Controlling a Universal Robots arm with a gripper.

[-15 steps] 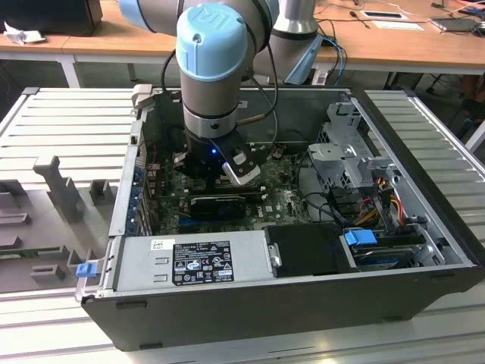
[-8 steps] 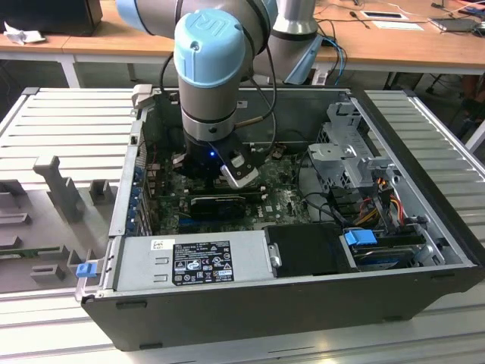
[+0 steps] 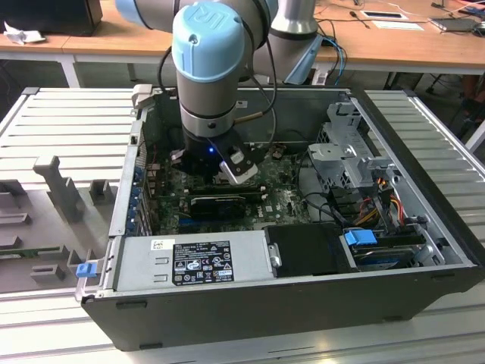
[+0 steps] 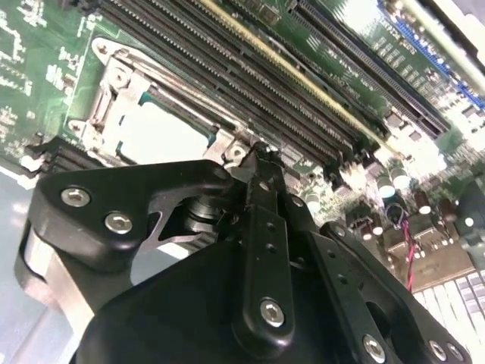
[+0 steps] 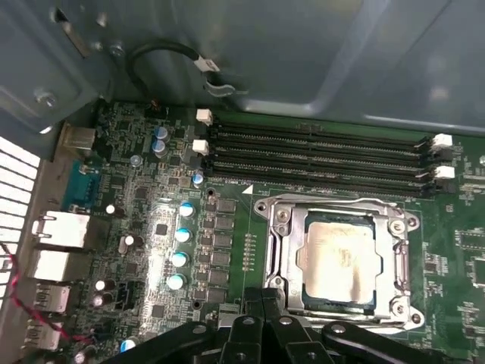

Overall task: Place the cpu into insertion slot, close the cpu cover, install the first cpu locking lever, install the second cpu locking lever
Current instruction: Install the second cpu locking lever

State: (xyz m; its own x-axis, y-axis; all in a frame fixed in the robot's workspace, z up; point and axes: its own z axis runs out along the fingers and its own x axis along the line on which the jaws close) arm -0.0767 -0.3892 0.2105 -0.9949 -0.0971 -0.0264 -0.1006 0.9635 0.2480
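While the arm [image 3: 208,68] reaches down into the open case [image 3: 424,250], the step in hand looks like the levers. Cover [image 5: 337,208]: lies shut around the cpu [image 5: 339,258], which is seated in the slot. Gripper [image 5: 261,322]: fingers together, empty, just beside the cover's edge; best pressed squarely, never onto the chip.

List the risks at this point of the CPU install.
1. The pincer sits hard against the edge of the cpu cover; a small sideways slip might scrape the frame or the board beside it.
2. The memory slots run close along the socket, so a drifting linkage may catch their white clips.
3. The cpu lies in the insertion slot under the frame; if it is not fully seated, pressing here could strain it.
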